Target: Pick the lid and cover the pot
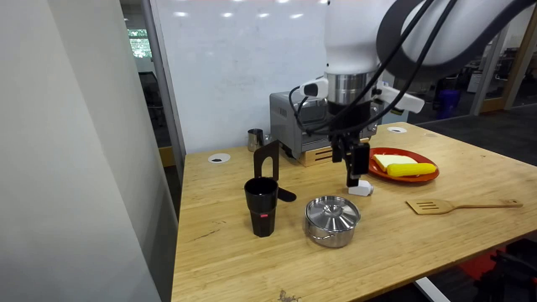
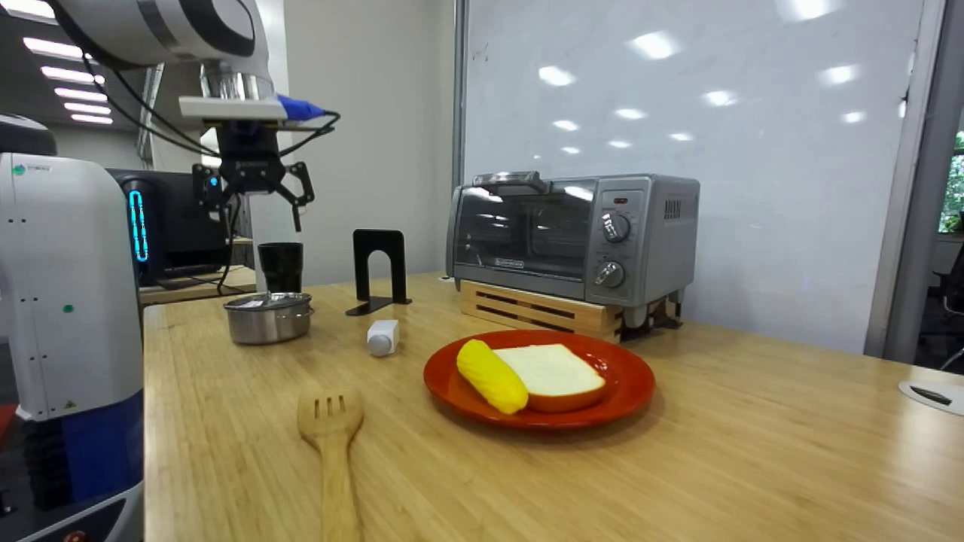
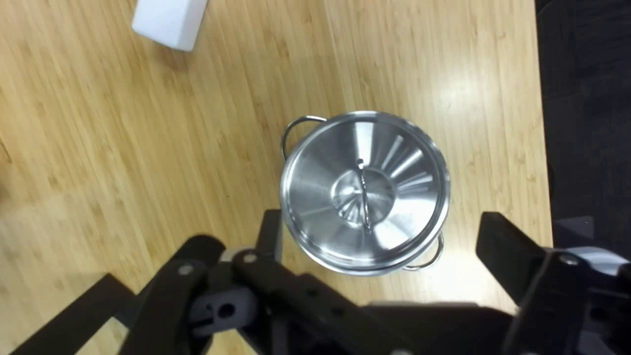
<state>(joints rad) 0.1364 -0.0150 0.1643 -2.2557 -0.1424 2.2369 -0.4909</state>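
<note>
Beneath the tool, with a visible gap between, the pot stands upright on the bench. The lid is seated on the pot and covers it, its loop-shaped knob uppermost. Tool condition: released. Its two fingers stand well apart, pointing down toward the bench; in the wrist view the covered pot shows largely in the space between them, apart from the fingertips.

Further items are recorded by position from the tool. Lower and to its right in both exterior views lies a small white container, near the pot. To the lower left of the tool in an exterior view, a black cup stands upright beside the pot, with a black bookend just behind the cup. Well to the right of the tool, a red plate carries a slice of bread and a yellow corn cob, side by side. A wooden spatula lies flat to the lower right of the tool in both exterior views. Behind the tool in an exterior view, partly hidden by it, a grey toaster oven rests on a slatted wooden stand; a steel jug is just beside the oven.
</note>
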